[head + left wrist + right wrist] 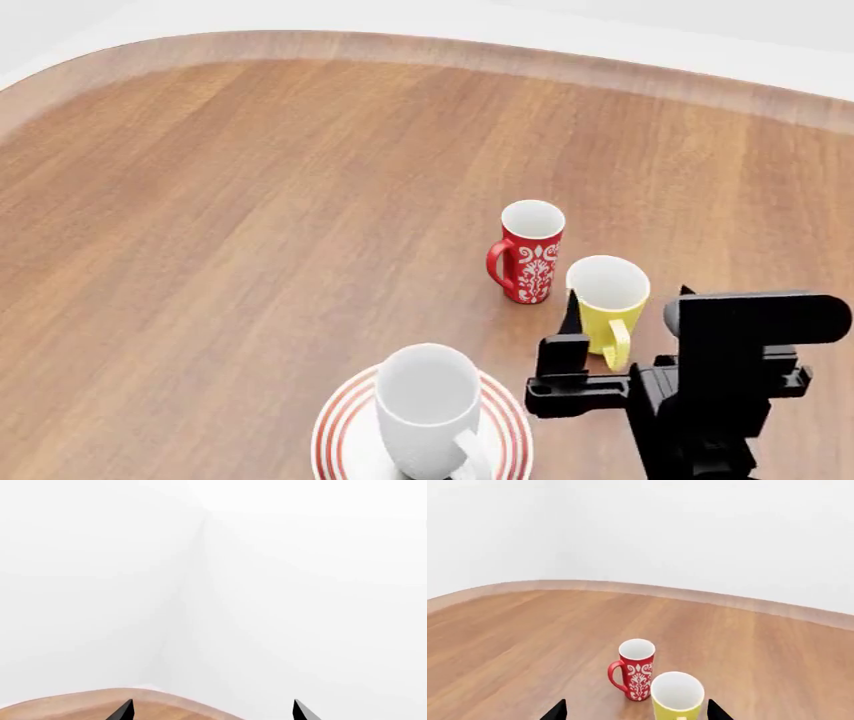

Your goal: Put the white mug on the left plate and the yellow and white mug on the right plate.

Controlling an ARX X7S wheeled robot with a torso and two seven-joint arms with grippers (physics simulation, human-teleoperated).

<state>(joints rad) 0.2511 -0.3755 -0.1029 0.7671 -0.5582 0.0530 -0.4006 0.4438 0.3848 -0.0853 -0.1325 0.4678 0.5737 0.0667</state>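
Near the front edge of the bench (240,200) in your head view, the white mug (427,410) stands upright, mouth up, on the left plate (344,425), with its handle turned toward you and to the right. Right of it, off any plate, the yellow and white mug (609,300) also stands upright, its handle facing you. It is just beside the red mug (530,250), whose handle points left.

Your right gripper (637,711) sits just in front and to the right of the yellow and white mug with its jaws apart and not touching it. Your left gripper (213,711) has its jaws apart too, empty, out of your head view.

Bare wood lies open to the left and beyond the mugs. No readable writing shows.
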